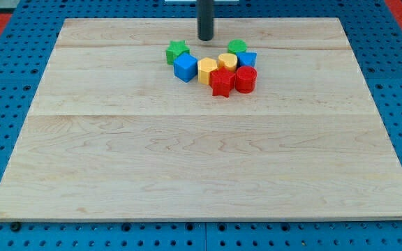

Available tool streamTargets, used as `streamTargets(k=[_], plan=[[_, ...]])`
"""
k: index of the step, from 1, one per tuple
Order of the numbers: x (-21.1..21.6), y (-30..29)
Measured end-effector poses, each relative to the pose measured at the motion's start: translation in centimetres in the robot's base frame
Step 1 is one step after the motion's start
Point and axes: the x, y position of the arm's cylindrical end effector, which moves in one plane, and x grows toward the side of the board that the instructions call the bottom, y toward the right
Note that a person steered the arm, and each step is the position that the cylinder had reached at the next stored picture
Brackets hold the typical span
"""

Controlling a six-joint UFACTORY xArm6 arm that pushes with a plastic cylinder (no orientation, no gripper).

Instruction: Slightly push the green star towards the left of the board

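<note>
The green star (176, 50) lies near the view's top middle of the wooden board (201, 160), at the left end of a tight cluster of blocks. It touches a blue cube (185, 67) just below it. My tip (205, 38) stands on the board a little to the right of the green star and slightly above it, with a small gap between them.
Right of the blue cube lie a yellow block (207, 70), a yellow heart (227, 61), a red star (221, 82), a red cylinder (246, 79), a blue block (247, 59) and a green round block (237, 47). A blue pegboard (5, 139) surrounds the board.
</note>
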Motion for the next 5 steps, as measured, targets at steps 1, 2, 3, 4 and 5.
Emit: streamTargets(k=[1,2,3,4,5], plan=[[2.3,-0.1],[3.3,-2.1],[4.6,-4.0],[4.4,-11.1],[4.3,-17.0]])
